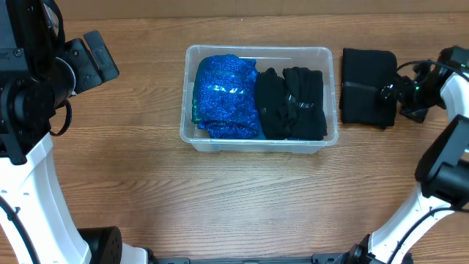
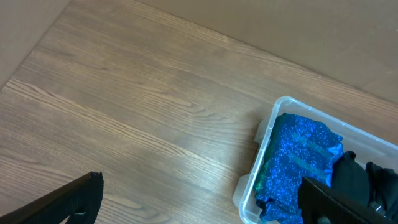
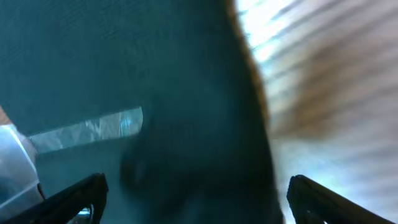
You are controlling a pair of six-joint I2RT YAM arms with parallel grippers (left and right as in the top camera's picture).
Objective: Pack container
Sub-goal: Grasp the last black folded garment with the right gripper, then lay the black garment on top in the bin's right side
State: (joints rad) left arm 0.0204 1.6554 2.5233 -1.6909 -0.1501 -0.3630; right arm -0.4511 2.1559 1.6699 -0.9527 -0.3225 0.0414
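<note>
The clear plastic container sits at the table's middle. It holds a sparkly blue folded cloth on its left side and black folded garments on its right. The container and the blue cloth also show in the left wrist view. A black folded garment lies on the table right of the container. My right gripper is open, low over that garment's right edge; the garment fills the right wrist view, with a clear tape strip on it. My left gripper is open and empty, high at the far left.
The wooden table stretches in front of the container. The container's corner shows at the left of the right wrist view. The arm bases stand at the bottom left and bottom right of the overhead view.
</note>
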